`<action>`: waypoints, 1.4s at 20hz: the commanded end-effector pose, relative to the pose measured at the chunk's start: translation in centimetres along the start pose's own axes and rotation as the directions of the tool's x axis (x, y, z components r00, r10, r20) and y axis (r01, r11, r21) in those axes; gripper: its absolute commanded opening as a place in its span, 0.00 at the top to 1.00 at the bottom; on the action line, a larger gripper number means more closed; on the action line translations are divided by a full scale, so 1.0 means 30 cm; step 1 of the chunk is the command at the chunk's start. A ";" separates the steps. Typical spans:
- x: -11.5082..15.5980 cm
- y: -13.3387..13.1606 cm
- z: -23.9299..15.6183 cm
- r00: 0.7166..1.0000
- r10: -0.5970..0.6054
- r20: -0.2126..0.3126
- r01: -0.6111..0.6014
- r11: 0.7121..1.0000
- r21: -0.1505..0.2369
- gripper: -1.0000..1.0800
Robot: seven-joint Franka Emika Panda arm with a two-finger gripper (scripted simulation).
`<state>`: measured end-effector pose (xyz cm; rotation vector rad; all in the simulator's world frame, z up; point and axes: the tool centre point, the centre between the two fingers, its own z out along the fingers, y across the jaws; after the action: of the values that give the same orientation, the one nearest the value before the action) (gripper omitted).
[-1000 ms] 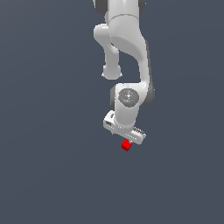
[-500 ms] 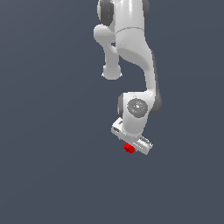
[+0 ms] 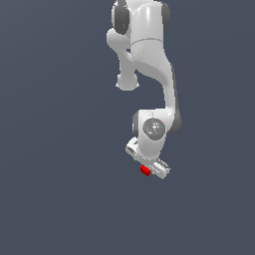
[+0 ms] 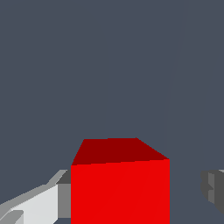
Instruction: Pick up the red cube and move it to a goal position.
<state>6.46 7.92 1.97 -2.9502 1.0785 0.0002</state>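
**A:** Half done at best, I'd say. The cube (image 3: 145,170) sits right at the gripper (image 3: 149,170), under the arm's (image 3: 149,64) wrist, but I see no goal marker anywhere, so I cannot tell how far it has to travel.

**B:** Is it gripped, though?

**A:** Going left to right in the wrist view: one finger (image 4: 41,203) lies at the cube's nine o'clock, its grey pad touching or just beside the red face. Then the cube (image 4: 120,188) fills the middle. Then, at three o'clock, the other finger (image 4: 213,190) stands apart from it, with floor (image 4: 109,65) showing between. So the jaws look spread, not pinching yet. My judgement: the grasp is not closed, and the lift and carry are all left.

**B:** And the exterior view?

**A:** It shows the whole arm bent down from twelve o'clock, the cube peeking out at the gripper's seven o'clock. It cannot show the finger gap; the fingers are too small there. The wrist view shows that gap, but nothing of the arm's pose, and neither tells whether the cube rests on the floor.
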 end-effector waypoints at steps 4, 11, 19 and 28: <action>0.001 0.002 -0.001 1.000 0.000 0.000 0.000 1.000 0.000 1.00; 0.001 0.002 -0.001 1.000 0.000 0.000 0.000 1.000 0.000 1.00; 0.004 0.036 -0.032 1.000 0.000 0.000 0.000 1.000 0.000 1.00; 0.015 0.168 -0.152 1.000 0.000 0.001 0.000 1.000 0.000 1.00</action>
<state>4.02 4.54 5.67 -2.9513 1.0770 0.0030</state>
